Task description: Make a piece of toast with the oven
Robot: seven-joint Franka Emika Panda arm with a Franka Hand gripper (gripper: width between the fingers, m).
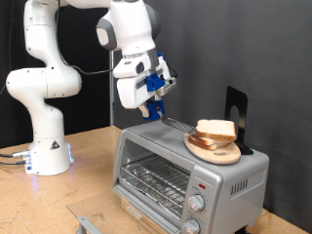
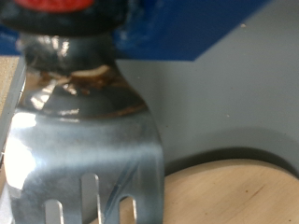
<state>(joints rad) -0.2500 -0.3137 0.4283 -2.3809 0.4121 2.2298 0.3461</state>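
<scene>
Slices of bread lie on a round wooden plate [image 1: 216, 152] on top of the silver oven [image 1: 156, 156]. The oven's glass door is open, with the wire rack [image 1: 154, 180] showing inside. My gripper [image 1: 156, 97] hangs above the oven's top at the exterior view's left. It is shut on the handle of a metal spatula [image 1: 175, 123], whose blade reaches over the plate's edge. In the wrist view the slotted blade [image 2: 84, 140] sits over the plate's edge. The bread does not show in that view.
A black upright stand [image 1: 236, 109] rises behind the plate. Two round knobs [image 1: 198, 204] sit on the oven's right panel. The robot base [image 1: 47, 146] stands on the wooden table at the exterior view's left. A dark curtain hangs behind.
</scene>
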